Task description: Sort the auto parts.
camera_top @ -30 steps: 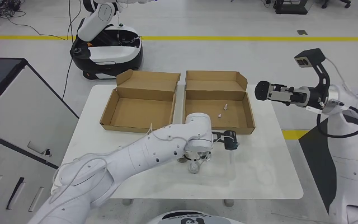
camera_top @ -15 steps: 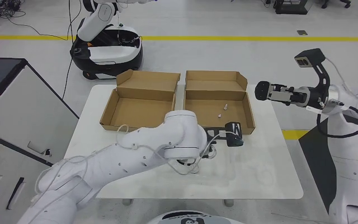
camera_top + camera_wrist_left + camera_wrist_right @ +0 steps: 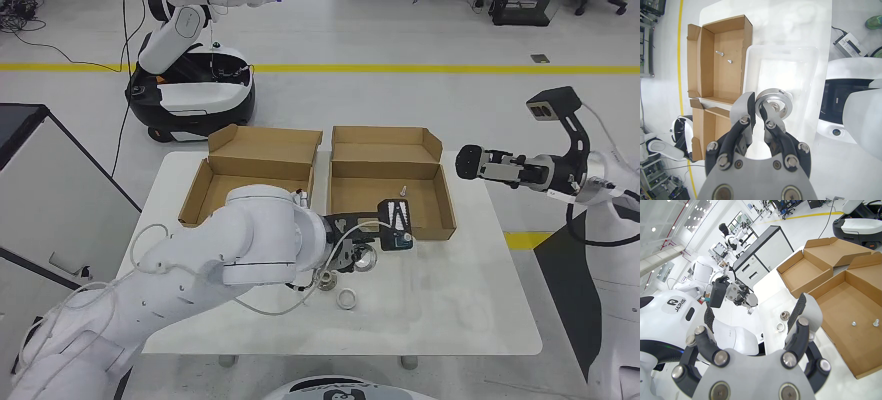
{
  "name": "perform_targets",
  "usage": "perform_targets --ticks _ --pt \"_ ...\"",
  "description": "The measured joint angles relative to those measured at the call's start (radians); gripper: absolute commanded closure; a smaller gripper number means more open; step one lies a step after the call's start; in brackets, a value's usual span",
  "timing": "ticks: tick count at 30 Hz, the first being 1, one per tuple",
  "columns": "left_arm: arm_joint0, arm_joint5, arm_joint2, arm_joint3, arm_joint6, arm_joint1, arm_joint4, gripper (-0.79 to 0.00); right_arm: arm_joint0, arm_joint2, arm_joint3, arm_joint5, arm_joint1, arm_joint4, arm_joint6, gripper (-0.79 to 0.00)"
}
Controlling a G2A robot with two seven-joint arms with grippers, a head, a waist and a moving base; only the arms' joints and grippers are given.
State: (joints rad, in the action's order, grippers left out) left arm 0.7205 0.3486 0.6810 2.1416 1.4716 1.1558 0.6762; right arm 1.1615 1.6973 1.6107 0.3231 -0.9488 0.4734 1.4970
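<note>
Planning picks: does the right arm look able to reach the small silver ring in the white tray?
Probably yes: the right gripper has open jaws and nothing blocks the small silver ring, though the left gripper, holding a flat metal collar, hovers close.

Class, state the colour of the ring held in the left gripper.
The ring is shiny silver metal; the left wrist view shows it best.

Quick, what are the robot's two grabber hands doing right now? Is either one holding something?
Left gripper: closed, pinching the rim of a metal ring.
Right gripper: open, holding nothing.
</note>
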Motion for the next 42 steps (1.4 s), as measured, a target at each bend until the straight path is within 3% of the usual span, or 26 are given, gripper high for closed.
perform_targets --ticks 9,15,22,28,42 --pt "0.002 -0.004 0.001 -0.003 -0.001 0.001 -0.002 0.0 0.0 0.0 0.0 0.0 0.0 0.0 0.0 -0.785" --pt "0.112 -0.015 0.152 -0.05 -0.151 -0.032 -0.085 0.0 0.0 0.0 0.0 0.0 0.0 0.0 0.0 -0.785" --pt "0.298 0.153 0.354 -0.088 -0.274 -0.081 -0.246 0.0 0.0 0.0 0.0 0.0 0.0 0.0 0.0 -0.785" --pt "0.418 0.312 0.47 -0.145 -0.349 -0.111 -0.389 0.0 0.0 0.0 0.0 0.0 0.0 0.0 0.0 -0.785" --pt "0.56 0.608 0.611 -0.171 -0.607 -0.181 -0.738 0.0 0.0 0.0 0.0 0.0 0.0 0.0 0.0 -0.785"
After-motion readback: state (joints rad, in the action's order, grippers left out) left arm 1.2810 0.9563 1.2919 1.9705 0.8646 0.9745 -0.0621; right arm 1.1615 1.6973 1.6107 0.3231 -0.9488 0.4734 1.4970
